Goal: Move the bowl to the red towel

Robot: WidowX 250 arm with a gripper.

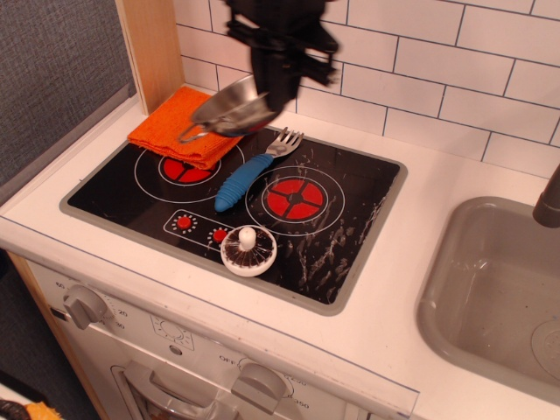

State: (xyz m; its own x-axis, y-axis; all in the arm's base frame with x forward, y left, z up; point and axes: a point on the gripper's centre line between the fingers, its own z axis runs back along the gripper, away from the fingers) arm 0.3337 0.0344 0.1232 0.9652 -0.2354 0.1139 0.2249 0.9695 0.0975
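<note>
We see the hand (273, 87) pinching the bowl (229, 109) by its rim, tilted in the air over the right part of the red towel (171, 127).

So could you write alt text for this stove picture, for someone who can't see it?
A black end effector holds a shiny round steel bowl, tilted, above a folded orange-red towel at the black stovetop's back-left corner; a blue-handled fork lies nearby.
</note>
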